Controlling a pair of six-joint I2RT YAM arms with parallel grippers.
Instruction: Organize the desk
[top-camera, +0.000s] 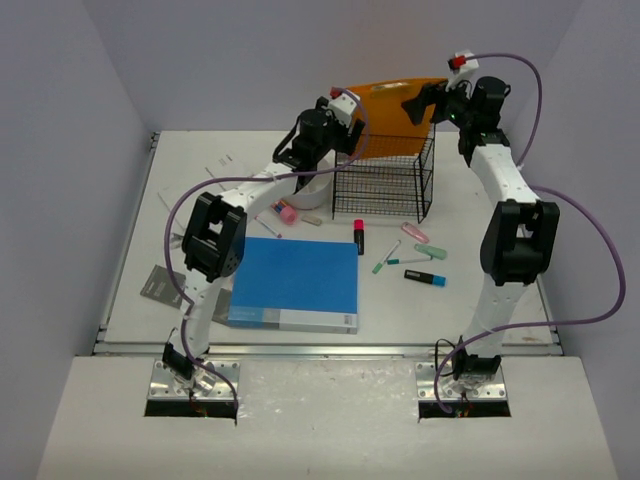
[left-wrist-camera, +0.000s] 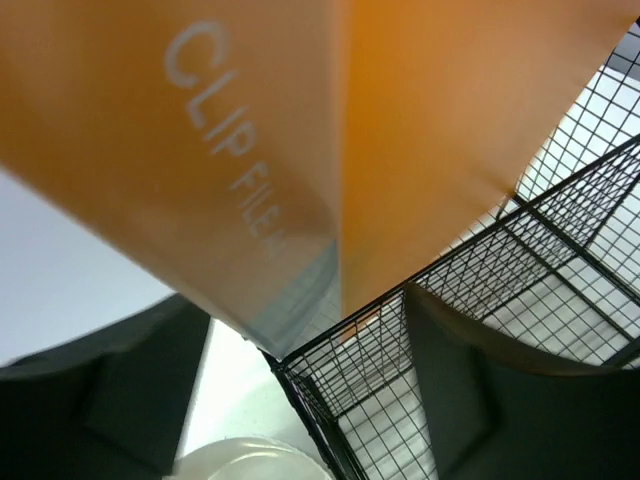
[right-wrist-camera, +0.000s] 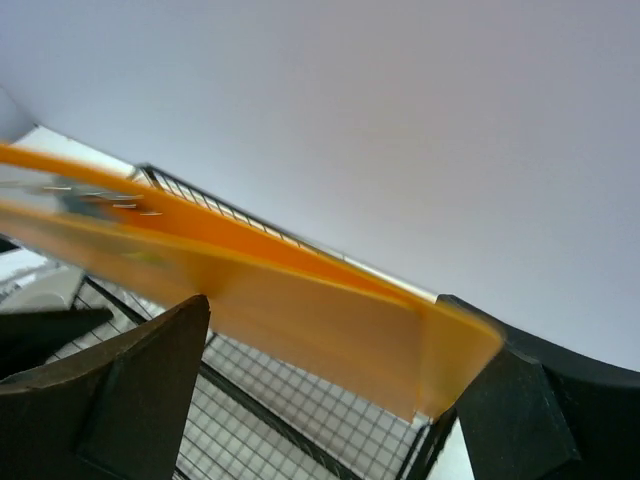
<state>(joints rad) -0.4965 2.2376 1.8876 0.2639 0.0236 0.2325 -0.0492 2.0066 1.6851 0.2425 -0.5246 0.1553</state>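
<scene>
Desk (top-camera: 400, 300), white, silver-railed, between pale lavender walls (top-camera: 60, 150)

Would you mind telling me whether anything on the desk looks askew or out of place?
The orange clip file hangs tilted over the wire basket, only partly inside it. Highlighters lie scattered at odd angles on the desk in front of the basket.

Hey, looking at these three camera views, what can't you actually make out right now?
Top view: the left arm hides most of the white round thing; the left wrist view cuts it off at the bottom edge.
Left wrist view: the orange clip file is blurred, its lettering smeared at the end.
Right wrist view: blur hides whether the file touches the right tool.
</scene>
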